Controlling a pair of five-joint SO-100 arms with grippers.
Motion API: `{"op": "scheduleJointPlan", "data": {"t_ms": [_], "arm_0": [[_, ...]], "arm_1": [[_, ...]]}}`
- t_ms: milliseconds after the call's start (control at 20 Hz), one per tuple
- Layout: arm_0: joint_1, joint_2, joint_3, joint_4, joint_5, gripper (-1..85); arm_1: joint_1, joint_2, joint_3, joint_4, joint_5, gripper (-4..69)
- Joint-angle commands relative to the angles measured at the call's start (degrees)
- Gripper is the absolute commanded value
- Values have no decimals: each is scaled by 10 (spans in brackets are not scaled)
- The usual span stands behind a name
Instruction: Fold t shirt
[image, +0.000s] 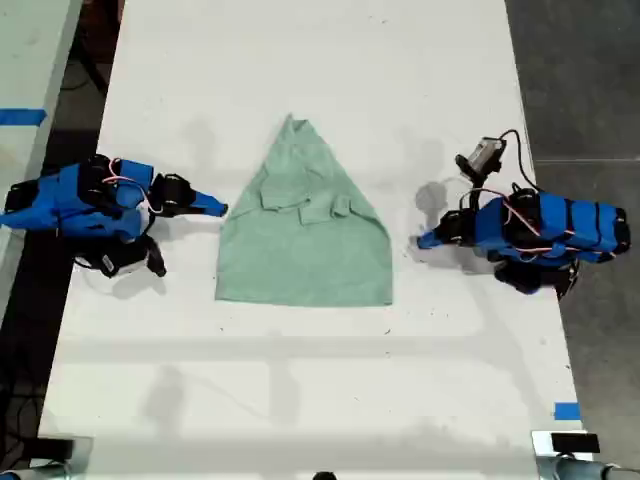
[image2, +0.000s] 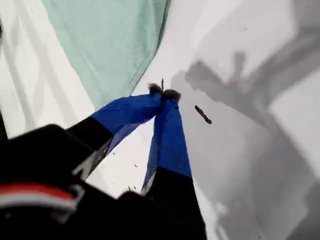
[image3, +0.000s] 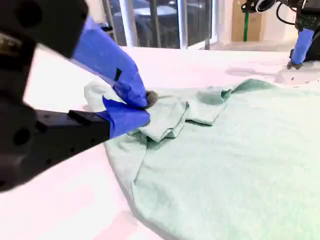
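The pale mint-green t shirt (image: 305, 235) lies flat on the white table, triangular, with its straight hem toward the exterior view's bottom and its sleeves folded onto its middle. My second gripper (image: 220, 208) (image3: 146, 102), at the exterior view's left, is shut, with its tips at the shirt's (image3: 225, 165) side edge; I see no cloth pinched between them. My first gripper (image: 420, 241) (image2: 162, 92), at the exterior view's right, is shut and holds nothing. It rests a short gap from the shirt (image2: 115, 45).
The white table (image: 300, 400) runs the length of the exterior view, with dark floor past its right edge. A blue tape mark (image: 566, 411) sits near that view's lower right, another (image: 20, 116) at its left. A small dark fleck (image2: 202, 114) lies by my first gripper.
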Motion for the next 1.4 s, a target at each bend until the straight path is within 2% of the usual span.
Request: {"op": "scheduleJointPlan", "data": {"t_ms": [0, 150, 300, 400, 550, 650, 700, 750, 800, 850, 950, 1100, 1200, 1350], "arm_0": [[-22, 4, 6, 11, -41, -2], [-23, 4, 6, 11, -40, -2], [-23, 4, 5, 12, -40, -2], [-21, 4, 5, 12, -40, -2], [-20, 4, 5, 12, -40, -2], [-20, 4, 5, 12, -40, -2], [-19, 4, 5, 12, -40, -2], [-19, 4, 5, 12, -40, -2], [-18, 4, 5, 12, -40, -2], [-18, 4, 5, 12, -40, -2], [-18, 4, 5, 12, -40, -2], [-18, 4, 5, 12, -40, -2], [-19, 4, 5, 12, -40, -2], [-20, 4, 5, 12, -40, -2]], "arm_1": [[-4, 8, 27, 0, 84, 1], [-7, -59, -46, -31, 68, 87], [-18, -394, -246, -80, 76, 207], [-35, -607, -374, -91, 97, 234], [-48, -794, -453, -134, 112, 225], [-52, -868, -468, -192, 99, 221], [-52, -900, -480, -203, 93, 192], [-49, -932, -493, -206, 84, 98], [-50, -964, -508, -205, 69, 63], [-52, -997, -529, -188, 54, -8], [-56, -1005, -555, -114, 82, -10], [-52, -857, -555, -4, 151, -12], [-47, -777, -580, -26, 102, -12], [-65, -860, -703, -99, 25, -12]]}}
